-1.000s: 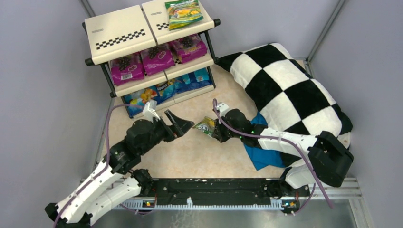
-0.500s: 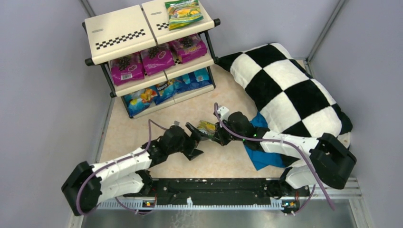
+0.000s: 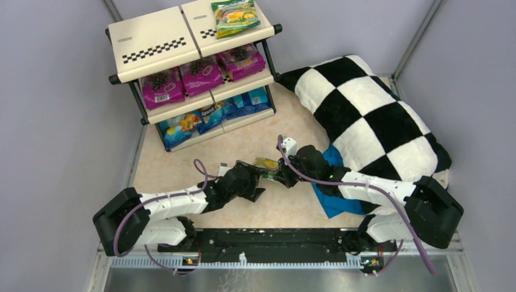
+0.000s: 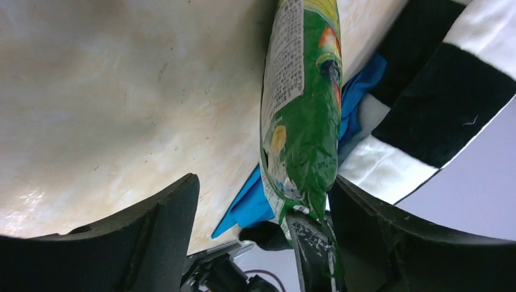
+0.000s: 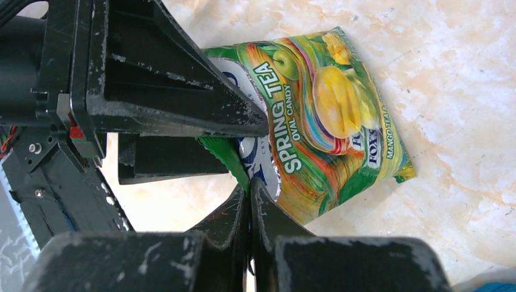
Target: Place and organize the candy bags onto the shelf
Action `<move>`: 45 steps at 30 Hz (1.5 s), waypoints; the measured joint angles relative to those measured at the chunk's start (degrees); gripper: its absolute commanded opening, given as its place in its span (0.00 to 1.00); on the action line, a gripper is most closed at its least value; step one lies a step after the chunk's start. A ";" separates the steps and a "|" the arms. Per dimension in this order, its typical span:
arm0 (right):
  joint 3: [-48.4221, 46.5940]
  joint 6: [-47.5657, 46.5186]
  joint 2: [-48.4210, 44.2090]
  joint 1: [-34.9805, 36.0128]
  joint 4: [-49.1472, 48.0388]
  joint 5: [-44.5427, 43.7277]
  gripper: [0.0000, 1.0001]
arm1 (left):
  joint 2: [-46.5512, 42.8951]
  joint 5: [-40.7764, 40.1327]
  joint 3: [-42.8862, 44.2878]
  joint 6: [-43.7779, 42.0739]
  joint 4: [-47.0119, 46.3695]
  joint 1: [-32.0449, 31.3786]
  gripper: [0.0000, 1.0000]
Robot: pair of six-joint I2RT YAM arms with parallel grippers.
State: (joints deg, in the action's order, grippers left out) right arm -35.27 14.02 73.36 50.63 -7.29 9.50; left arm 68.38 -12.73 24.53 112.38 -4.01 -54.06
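Observation:
A green-yellow candy bag (image 3: 266, 163) (image 5: 322, 121) hangs just above the floor at mid-table. My right gripper (image 3: 278, 171) (image 5: 251, 182) is shut on its crimped end. My left gripper (image 3: 259, 180) (image 4: 263, 182) is open and straddles the same bag (image 4: 301, 115), which lies close to its right finger without a visible pinch. The left gripper's fingers (image 5: 176, 91) show in the right wrist view, one on each side of the bag. The shelf (image 3: 152, 52) stands at the back left with a green bag (image 3: 235, 17) on top, magenta bags (image 3: 201, 76) in the middle and blue bags (image 3: 207, 115) at the bottom.
A black-and-white checkered pillow (image 3: 371, 109) fills the right side. A blue cloth (image 3: 331, 198) (image 4: 252, 204) lies under its near edge, beneath the right arm. Grey walls enclose the cream floor (image 3: 182, 164) on three sides.
My left arm has dropped low and reached right, bringing its open jaws around the bag that the right gripper holds. The jaws have narrowed a little. The right arm has barely shifted.

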 measured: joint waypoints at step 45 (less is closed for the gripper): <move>9.86 -0.94 -27.58 -2.29 1.16 -20.81 0.92 | -19.58 -8.83 6.01 -20.74 17.29 0.04 0.12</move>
State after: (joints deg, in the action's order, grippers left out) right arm -25.41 13.08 45.78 48.34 -6.13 -11.31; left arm 48.80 -21.56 30.55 91.64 13.28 -54.02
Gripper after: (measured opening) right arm 0.911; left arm 0.260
